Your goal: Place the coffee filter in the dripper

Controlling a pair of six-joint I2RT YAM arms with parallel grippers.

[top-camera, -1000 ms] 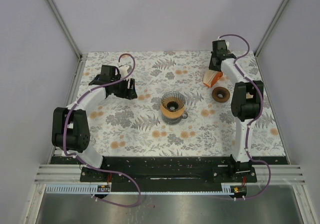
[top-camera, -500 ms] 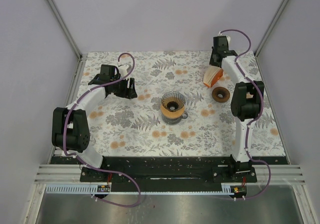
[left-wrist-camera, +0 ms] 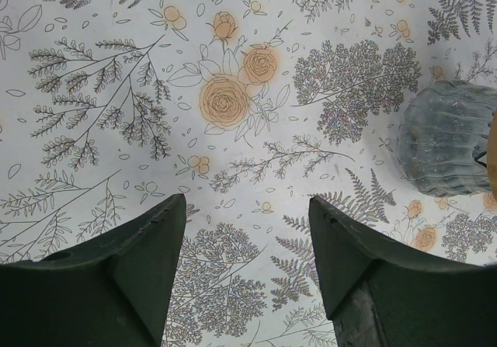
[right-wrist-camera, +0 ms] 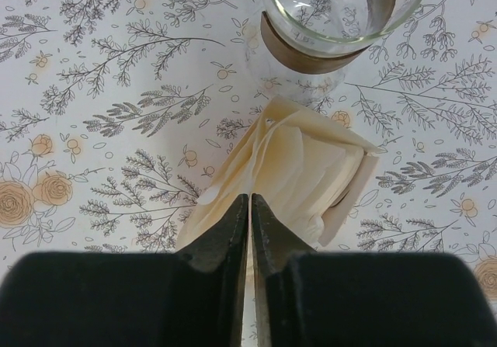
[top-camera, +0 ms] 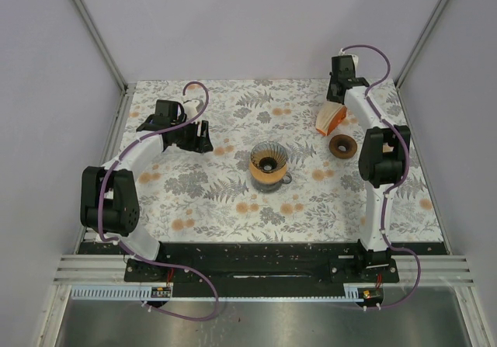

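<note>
The glass dripper [top-camera: 268,163] with a brown rim stands at the middle of the table; its ribbed side shows at the right of the left wrist view [left-wrist-camera: 446,137]. The cream coffee filter [top-camera: 331,118] lies at the far right on a small holder. In the right wrist view the filter [right-wrist-camera: 303,168] has folds that run up to my fingertips. My right gripper [top-camera: 335,97] [right-wrist-camera: 249,199] is shut on the filter's far edge. My left gripper [top-camera: 203,137] [left-wrist-camera: 247,203] is open and empty above the cloth, left of the dripper.
A glass vessel with a brown collar [top-camera: 342,146] [right-wrist-camera: 342,21] stands just beyond the filter stack, on the near side of it in the top view. The floral cloth [top-camera: 225,192] covers the table. Walls close in the far and side edges.
My right gripper has drawn back towards the far wall, and the filter's edge now stretches up to it. The left arm has not moved.
</note>
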